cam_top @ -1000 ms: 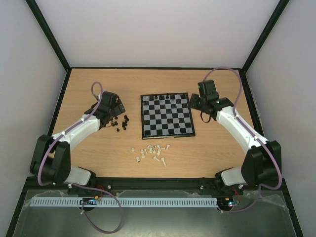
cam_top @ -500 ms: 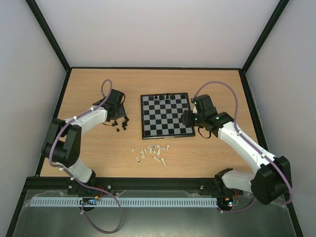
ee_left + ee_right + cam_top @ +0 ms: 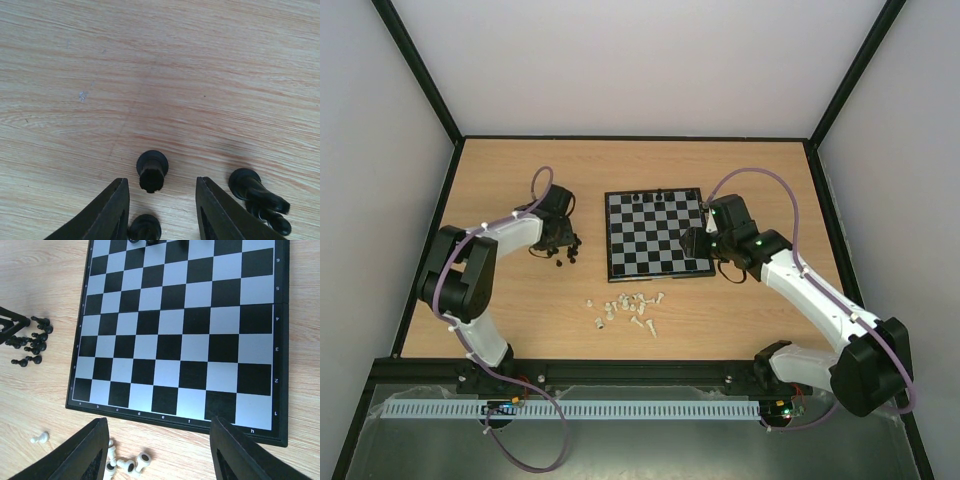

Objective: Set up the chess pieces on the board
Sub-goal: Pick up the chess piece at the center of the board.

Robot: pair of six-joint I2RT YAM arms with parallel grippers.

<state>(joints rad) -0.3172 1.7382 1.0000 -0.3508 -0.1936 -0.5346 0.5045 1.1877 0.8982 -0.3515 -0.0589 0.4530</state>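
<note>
Picking up a black piece (image 3: 151, 170) looks to be the step in hand: the left gripper (image 3: 161, 192) straddles one in the dark heap (image 3: 568, 250) on the table (image 3: 150, 60) left of the board (image 3: 657, 245), jaws spread and not touching it. The right gripper (image 3: 157, 432) hovers over the board's right side, jaws wide, empty. Next the left jaws must pinch squarely, clear of its neighbours, then lift for the far row
</note>
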